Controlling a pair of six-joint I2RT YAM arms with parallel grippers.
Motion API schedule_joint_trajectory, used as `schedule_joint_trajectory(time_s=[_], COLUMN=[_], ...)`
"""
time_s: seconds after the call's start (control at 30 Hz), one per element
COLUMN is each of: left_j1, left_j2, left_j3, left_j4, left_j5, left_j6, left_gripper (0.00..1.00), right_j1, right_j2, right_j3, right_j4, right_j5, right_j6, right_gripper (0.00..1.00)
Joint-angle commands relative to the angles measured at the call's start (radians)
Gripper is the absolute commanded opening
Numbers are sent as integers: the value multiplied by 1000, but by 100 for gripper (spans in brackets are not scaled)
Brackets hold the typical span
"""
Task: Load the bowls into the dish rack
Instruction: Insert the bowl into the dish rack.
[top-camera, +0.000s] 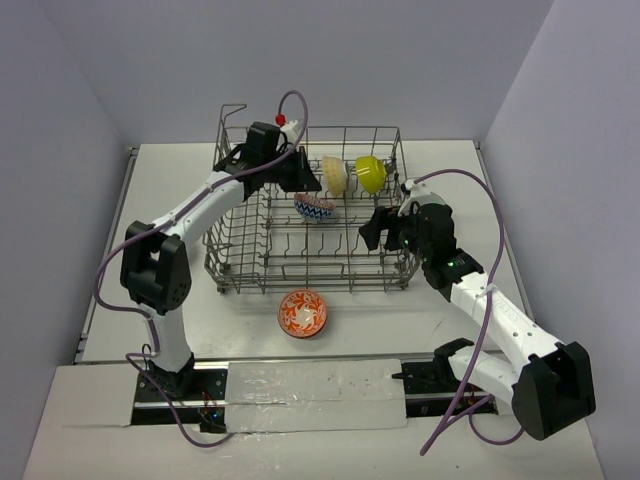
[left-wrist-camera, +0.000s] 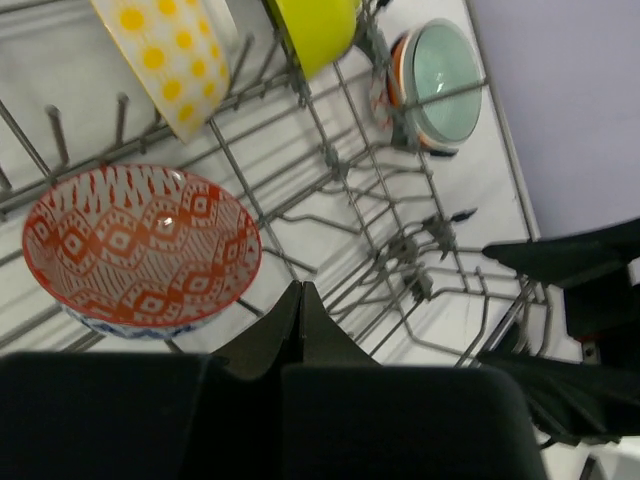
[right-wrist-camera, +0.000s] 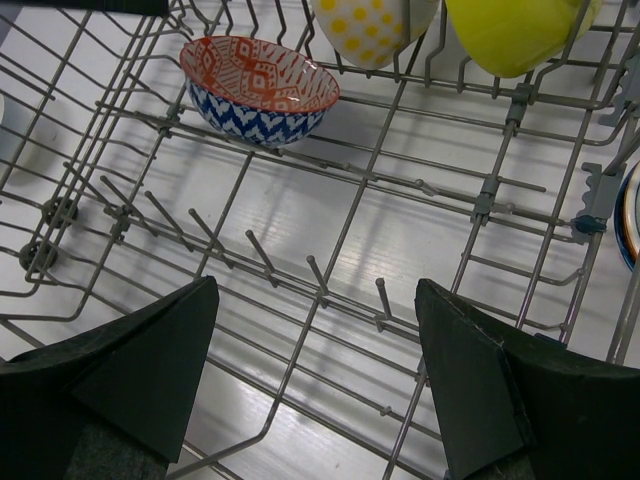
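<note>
Bowls: three are racked at the 12 o'clock end of the dish rack; the orange bowl is left on the table at 6 o'clock. Left gripper is clenched empty, right gripper splayed empty

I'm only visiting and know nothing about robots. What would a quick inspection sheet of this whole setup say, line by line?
Surface: white table, with both arms bolted at its near edge.
Job's things: grey wire dish rack mid-table. Inside it, a yellow-dotted bowl and a lime bowl stand on edge, and a red-and-blue patterned bowl sits steeply tilted. An orange patterned bowl sits on the table in front. A teal-lined bowl seems to be just outside the rack's right wall.
Clutter: nothing seen.
Pincers: left pincer shut and empty, over the rack. Right pincer open and empty, over the rack.
Cables: purple cables loop along both arms.
Surroundings: plain pale walls.
</note>
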Motion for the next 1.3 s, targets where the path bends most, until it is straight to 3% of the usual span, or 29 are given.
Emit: schedule_joint_trajectory(time_s=[0.0, 0.13, 0.33, 0.43, 0.63, 1.27], left_j1=[-39, -94, -105, -105, -104, -110], left_j2=[-34, 15, 80, 129, 208, 316], left_j3=[48, 181, 350, 427, 461, 479], left_j4=[-84, -266, -474, -556, -597, -578], left_j5=[3, -71, -167, -194, -263, -200], left_j6=[116, 233, 366, 428, 518, 584], left_gripper=[0, 5, 34, 39, 40, 36], right_j1=[12, 12, 12, 13, 12, 12], right_j2=[-19, -25, -19, -14, -28, -10], right_j3=[51, 49, 49, 54, 46, 52], right_j4=[16, 17, 19, 14, 14, 11], right_j5=[11, 16, 14, 17, 17, 22], right_j6=[-13, -17, -17, -18, -17, -23], right_gripper=[87, 87, 87, 87, 87, 87])
